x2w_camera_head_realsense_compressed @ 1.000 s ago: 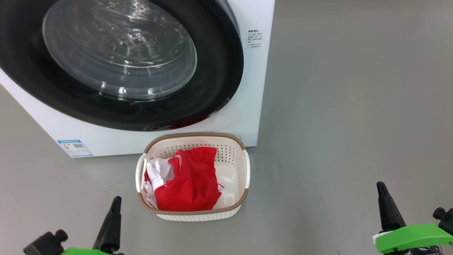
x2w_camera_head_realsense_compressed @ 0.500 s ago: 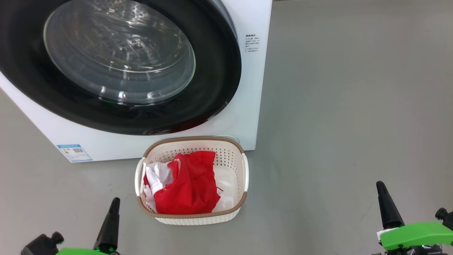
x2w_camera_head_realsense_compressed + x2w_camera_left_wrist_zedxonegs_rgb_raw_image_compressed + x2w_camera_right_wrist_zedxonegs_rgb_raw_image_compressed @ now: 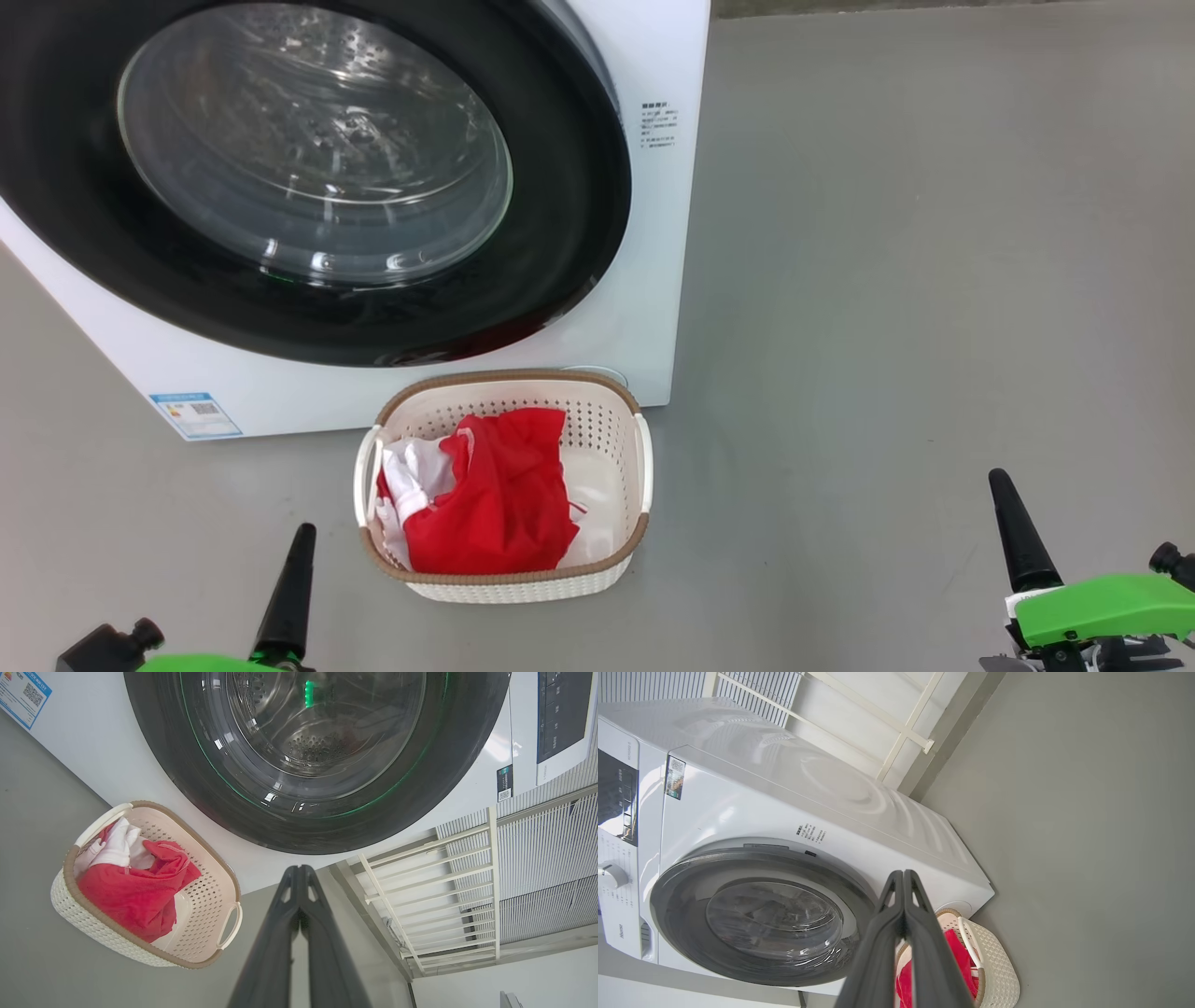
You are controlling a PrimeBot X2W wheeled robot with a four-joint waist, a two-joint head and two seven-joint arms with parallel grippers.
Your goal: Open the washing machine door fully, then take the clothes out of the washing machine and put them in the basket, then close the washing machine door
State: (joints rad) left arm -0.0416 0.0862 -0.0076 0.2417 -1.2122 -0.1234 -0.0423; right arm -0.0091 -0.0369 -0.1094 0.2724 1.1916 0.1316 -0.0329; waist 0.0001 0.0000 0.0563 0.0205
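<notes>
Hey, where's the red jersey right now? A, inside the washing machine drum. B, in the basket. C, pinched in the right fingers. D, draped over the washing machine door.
B: the red jersey lies bunched in the basket, which stands in front of the washing machine.

The washing machine door (image 3: 569,233) stood slightly ajar, with a gap along its right edge. The basket (image 3: 509,378) stood on the floor (image 3: 887,327) just before the machine's lower front. The clothes (image 3: 495,504) were heaped in its left and middle, and its right part was bare. Open grey floor ran wide to the right of both. A free strip lay between the basket and the closed left pincer (image 3: 304,534) and right pincer (image 3: 999,478). A white railing (image 3: 434,872) bounded the floor's far edge behind the machine.
</notes>
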